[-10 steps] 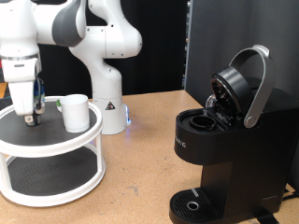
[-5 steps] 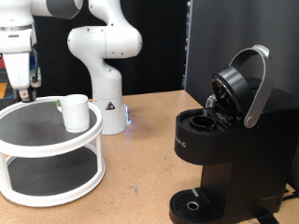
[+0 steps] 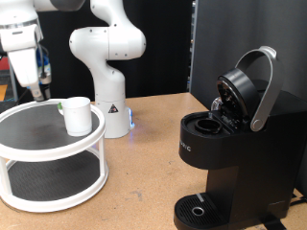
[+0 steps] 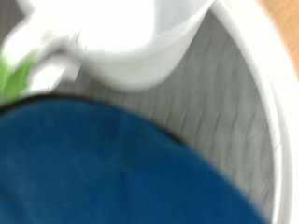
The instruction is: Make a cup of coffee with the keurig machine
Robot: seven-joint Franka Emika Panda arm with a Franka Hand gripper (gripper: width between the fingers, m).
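The white cup [image 3: 78, 115] stands upright on the top tier of a round white stand [image 3: 19, 144] at the exterior view's left. My gripper [image 3: 35, 93] hangs above the stand, left of the cup and clear of it. In the wrist view a blurred dark blue pod [image 4: 103, 177] fills the near field, close in the gripper, with the cup [image 4: 131, 37] and the stand's rim [image 4: 271, 103] beyond it. The black keurig machine [image 3: 230, 153] stands at the right with its lid [image 3: 245, 86] raised and its pod chamber [image 3: 204, 123] open.
The white robot base [image 3: 107, 77] stands behind the stand. The stand has a lower tier [image 3: 53, 177]. The machine's round drip tray [image 3: 197, 211] is bare. Bare wooden tabletop [image 3: 144, 172] lies between stand and machine.
My gripper has risen from the stand's top tier, up and slightly right, with the blue pod close in the wrist view. The cup and the machine have not moved.
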